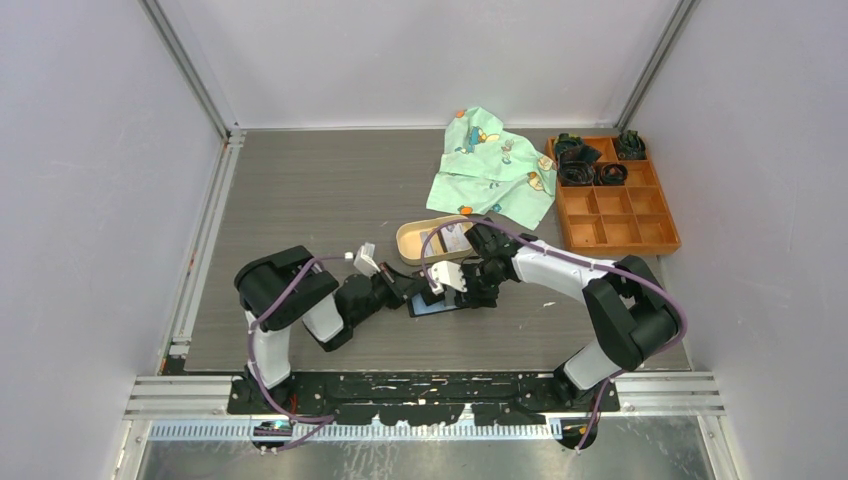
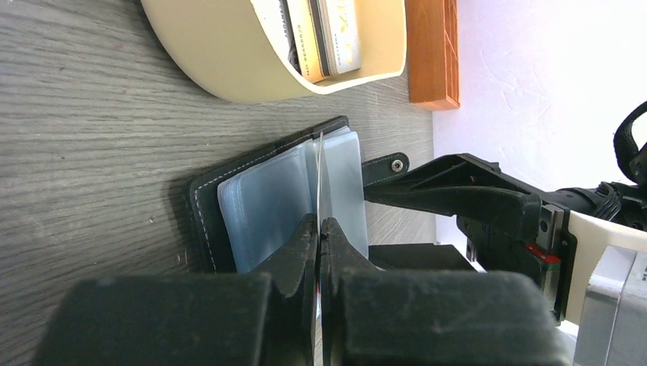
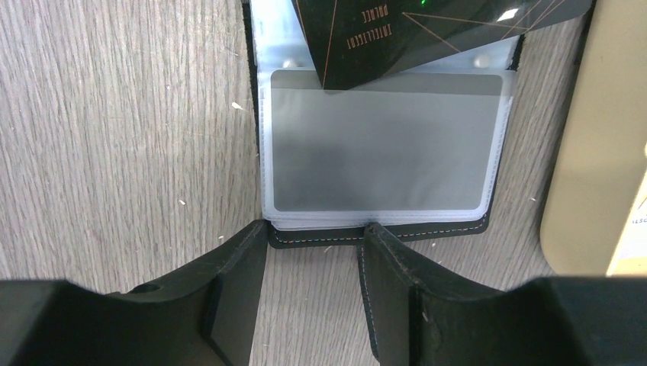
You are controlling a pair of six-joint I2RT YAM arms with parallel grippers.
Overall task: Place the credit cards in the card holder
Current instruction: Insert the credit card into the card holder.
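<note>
Pinches dark plastic card (image 3: 416,34) in left gripper (image 2: 319,226) over open black leather wallet (image 2: 201,213); holds right gripper (image 3: 314,238) spread at its edge.

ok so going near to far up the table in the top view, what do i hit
card holder → tan oval tray → patterned cloth; orange compartment box skipped, it runs alongside both tray and cloth
</note>
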